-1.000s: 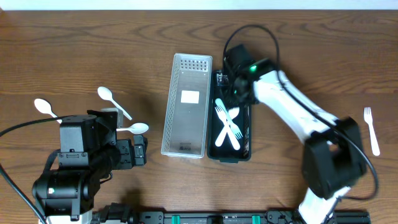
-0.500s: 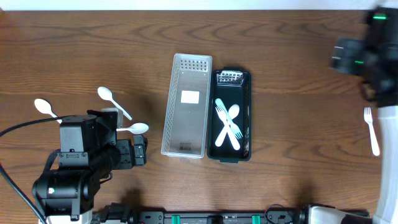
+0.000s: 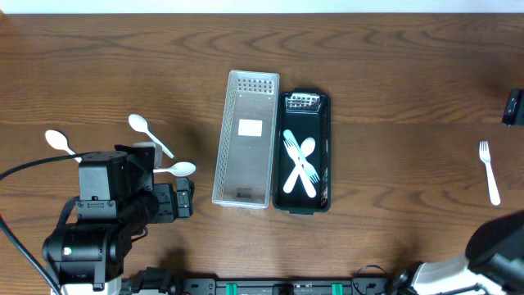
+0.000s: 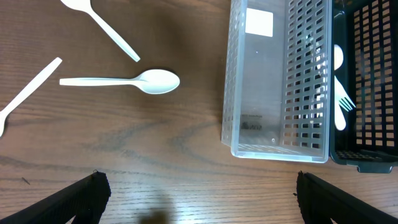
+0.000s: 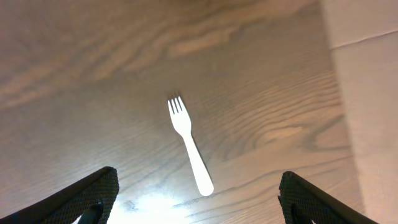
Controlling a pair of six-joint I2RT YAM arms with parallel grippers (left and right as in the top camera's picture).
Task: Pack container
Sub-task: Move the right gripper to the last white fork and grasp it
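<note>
Both spread, empty: left gripper [image 4: 200, 191] near clear basket [image 4: 277, 93]; right gripper [image 5: 198, 186] over lone fork [image 5: 188, 144]

I see the brown wooden table [image 3: 393, 65], grain running across it, and on the right wrist view a pale surface [image 5: 367, 124] past its edge.
</note>
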